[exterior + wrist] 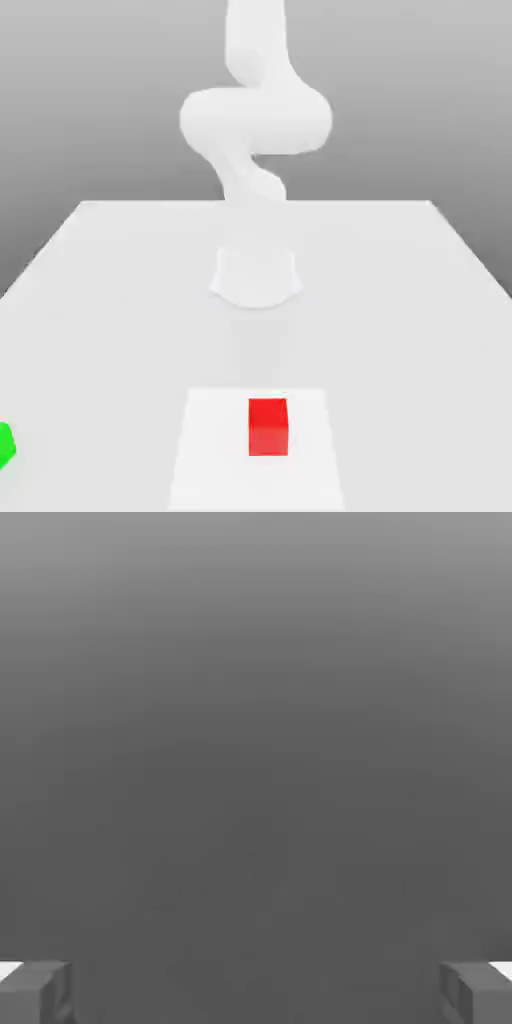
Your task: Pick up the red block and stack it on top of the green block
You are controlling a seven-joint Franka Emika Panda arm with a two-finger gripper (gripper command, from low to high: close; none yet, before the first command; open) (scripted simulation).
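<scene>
My open end effector, with the red block and the green block lying apart on a white surface

The largest thing in the exterior view is the pale, almost white surface (130, 330), its sides drawing together toward the far edge. Behind it is a plain backdrop that shades from light grey at the top to darker grey lower down.

My white arm (256, 120) rises from a rounded base (256, 278) around the middle of the surface and runs out past the top of the exterior view. Its rounded joints stand out against the grey.

Nearer the camera than my base lies a flat, brighter white patch (215, 465) with straight edges.

My end effector (256, 994) is open: in the hand view its two grey fingers (22, 997) stand wide apart, with smooth grey between them.

The red block (268, 427), a small, plain, bright cube, sits upright on the white patch, slightly toward the exterior view's right of the patch's middle. One face is turned toward the camera.

The green block (6, 445) is at the exterior view's left edge, partly cut off, with a corner pointing inward. It is on the surface, outside the patch and well apart from the red block.
</scene>
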